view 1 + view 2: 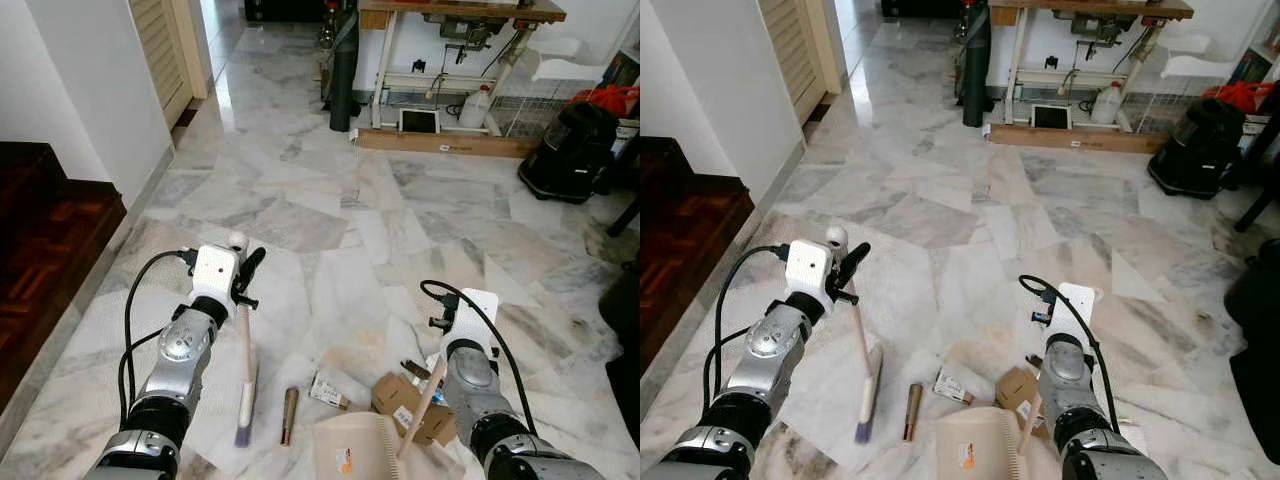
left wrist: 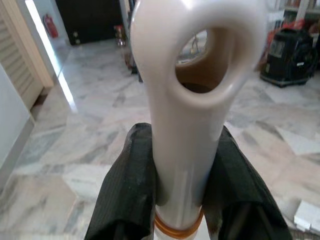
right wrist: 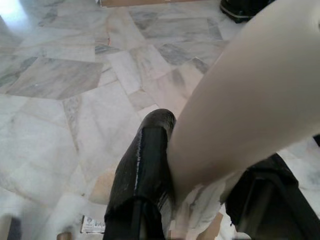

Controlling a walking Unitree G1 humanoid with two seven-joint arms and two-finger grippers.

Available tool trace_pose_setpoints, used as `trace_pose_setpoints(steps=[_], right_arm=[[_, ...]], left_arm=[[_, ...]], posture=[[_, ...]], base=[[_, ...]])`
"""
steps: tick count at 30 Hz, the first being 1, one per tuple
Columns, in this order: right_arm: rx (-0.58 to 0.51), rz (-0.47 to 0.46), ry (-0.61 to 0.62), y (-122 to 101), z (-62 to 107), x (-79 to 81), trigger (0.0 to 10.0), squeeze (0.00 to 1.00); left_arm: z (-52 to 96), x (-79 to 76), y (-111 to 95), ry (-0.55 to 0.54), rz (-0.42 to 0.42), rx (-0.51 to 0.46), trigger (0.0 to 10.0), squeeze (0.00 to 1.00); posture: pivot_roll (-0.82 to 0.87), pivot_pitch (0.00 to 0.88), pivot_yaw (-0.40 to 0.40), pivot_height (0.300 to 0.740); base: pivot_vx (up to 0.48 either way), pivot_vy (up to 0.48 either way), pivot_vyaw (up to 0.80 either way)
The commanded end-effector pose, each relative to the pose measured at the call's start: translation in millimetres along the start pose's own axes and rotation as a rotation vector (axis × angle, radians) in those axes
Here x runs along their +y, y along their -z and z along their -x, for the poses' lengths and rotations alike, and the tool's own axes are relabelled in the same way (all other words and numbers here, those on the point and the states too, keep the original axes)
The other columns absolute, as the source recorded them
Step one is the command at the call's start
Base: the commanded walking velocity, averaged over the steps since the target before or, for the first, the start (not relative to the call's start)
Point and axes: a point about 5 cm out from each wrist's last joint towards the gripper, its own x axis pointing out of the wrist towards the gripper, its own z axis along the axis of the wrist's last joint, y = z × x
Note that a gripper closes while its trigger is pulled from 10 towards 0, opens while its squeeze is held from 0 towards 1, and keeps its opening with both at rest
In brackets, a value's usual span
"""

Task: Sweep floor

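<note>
one brush [image 1: 245,385] pinched in left tool [image 1: 243,268], one dustpan [image 1: 352,446] handle in right tool [image 3: 200,165], 1 brown tube [image 1: 289,415], 2 cardboard scraps [image 1: 400,397].

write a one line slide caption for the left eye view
Left tool holds a small brush, right tool a beige dustpan, with cardboard scraps on the marble floor.

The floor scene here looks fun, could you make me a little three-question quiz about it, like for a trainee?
1. True or false: the left gripper is shut on the brush.
2. What does the right gripper hold? A) bottle B) dustpan C) cloth
3. Fill in: the brown tube lies on the floor between the brush bristles and the ____.

Key: 1 true. 2 B, by its pale handle. 3 dustpan; cardboard scraps lie beside it, not yet swept in.
</note>
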Motion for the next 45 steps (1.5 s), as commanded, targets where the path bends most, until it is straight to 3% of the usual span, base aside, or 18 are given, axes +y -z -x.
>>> trace_pose_setpoints(steps=[1,8,16,24,27,32,39,45], right_arm=[[0.081,0.019,0.023,21,5.9,-9.1,10.0,0.0],[0.03,0.016,0.041,24,9.7,-20.4,10.0,0.0],[-0.002,0.018,0.05,29,15.6,-26.7,10.0,0.0],[-0.033,0.08,0.041,28,18.9,-27.6,10.0,0.0],[-0.081,0.084,0.058,15,16.0,-28.6,10.0,0.0],[-0.152,0.127,0.032,-3,11.8,-19.6,10.0,0.0],[-0.323,0.296,-0.049,-35,15.0,5.3,10.0,0.0],[-0.319,0.283,-0.069,-34,15.7,12.7,10.0,0.0]], left_arm=[[-3.7,0.5,-7,0.018,-0.028,-0.033,10.0,0.0],[3.4,-4.7,9,0.022,-0.023,0.02,10.0,0.0],[-6.8,-14.7,-1,-0.006,-0.067,-0.059,10.0,0.0],[-7.6,-20.0,3,0.066,-0.004,-0.035,10.0,0.0],[-7.2,-18.8,2,0.079,-0.001,-0.041,10.0,0.0],[-7.1,-13.6,1,0.064,-0.005,-0.048,10.0,0.0],[-5.1,-8.3,3,0.097,0.001,-0.03,10.0,0.0],[-4.3,-6.0,4,0.101,0.008,-0.021,10.0,0.0]], posture=[[-0.03,0.077,-0.064,0.74],[-0.09,0.133,-0.068,0.74],[-0.11,0.187,-0.084,0.74],[-0.12,0.219,-0.092,0.74],[-0.12,0.224,-0.093,0.74],[-0.11,0.232,-0.105,0.74],[-0.09,0.237,-0.111,0.74],[-0.06,0.235,-0.116,0.74]], base=[[0.0,0.0,0.0],[0.0,0.0,0.0],[0.0,0.0,0.0],[0.0,0.0,0.0],[0.0,0.0,0.0],[0.0,0.0,0.0],[0.0,0.0,0.0],[0.0,0.0,0.0]])
